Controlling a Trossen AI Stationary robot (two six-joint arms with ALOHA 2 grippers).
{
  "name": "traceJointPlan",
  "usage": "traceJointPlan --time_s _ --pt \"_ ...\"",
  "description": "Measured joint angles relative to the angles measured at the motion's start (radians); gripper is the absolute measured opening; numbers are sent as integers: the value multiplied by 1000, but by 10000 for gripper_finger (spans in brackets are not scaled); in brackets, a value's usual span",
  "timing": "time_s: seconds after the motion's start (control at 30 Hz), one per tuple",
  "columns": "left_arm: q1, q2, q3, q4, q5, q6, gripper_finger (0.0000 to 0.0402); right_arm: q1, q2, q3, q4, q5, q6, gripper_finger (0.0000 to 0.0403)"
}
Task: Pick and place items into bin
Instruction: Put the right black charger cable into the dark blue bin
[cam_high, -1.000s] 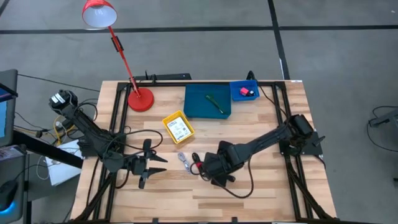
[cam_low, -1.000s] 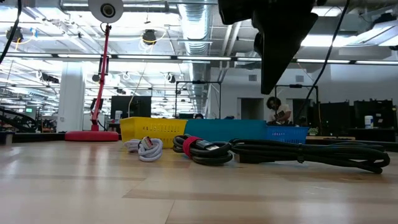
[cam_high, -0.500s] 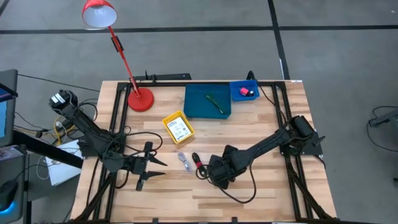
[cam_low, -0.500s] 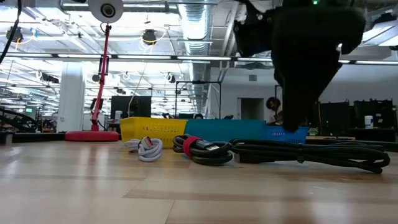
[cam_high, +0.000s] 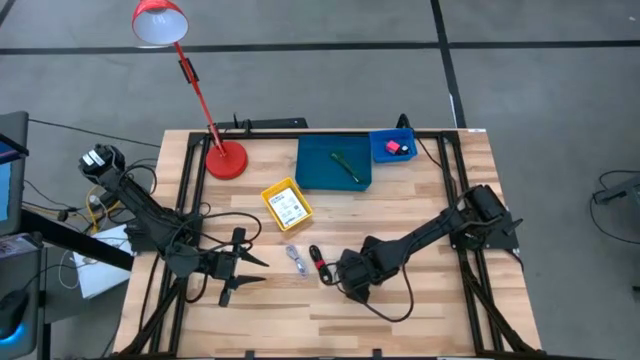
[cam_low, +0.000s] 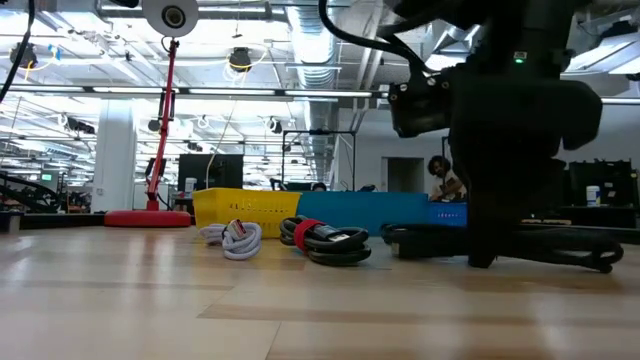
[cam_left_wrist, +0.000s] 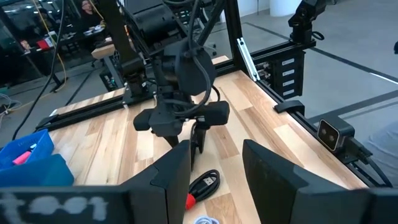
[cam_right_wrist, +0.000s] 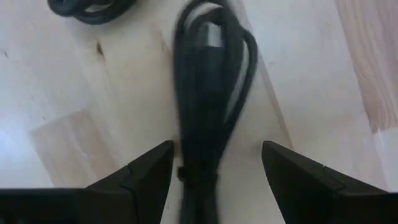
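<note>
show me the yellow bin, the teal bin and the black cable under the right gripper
yellow bin (cam_high: 287, 204), high view, its labelled middle
teal bin (cam_high: 322, 170), high view, floor with a green pen on it
black cable (cam_right_wrist: 208, 93), right wrist view, bundled strands between the open fingers

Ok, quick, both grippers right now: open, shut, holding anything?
Left gripper: open, empty, waiting at the table's left.
Right gripper: open, down at the table, fingers either side of the black cable, not closed on it.

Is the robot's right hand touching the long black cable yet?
Apart. In the right wrist view the right gripper is open, its fingers on either side of the black cable bundle, with bare wood showing between each and the cable.
</note>
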Motion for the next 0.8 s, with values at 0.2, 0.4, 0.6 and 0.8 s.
traceJointPlan --time_s 0.2,0.4,0.6,0.8 --pt "0 0 0 0 0 -2 137 -10 -7 -61 71 9 57 228" --pt "0 0 0 0 0 -5 137 8 -4 -72 107 108 130 149" --pt "0 0 0 0 22 -6 137 25 2 -75 183 246 173 37" --pt "0 0 0 0 23 -6 137 -13 6 -48 169 417 152 40"
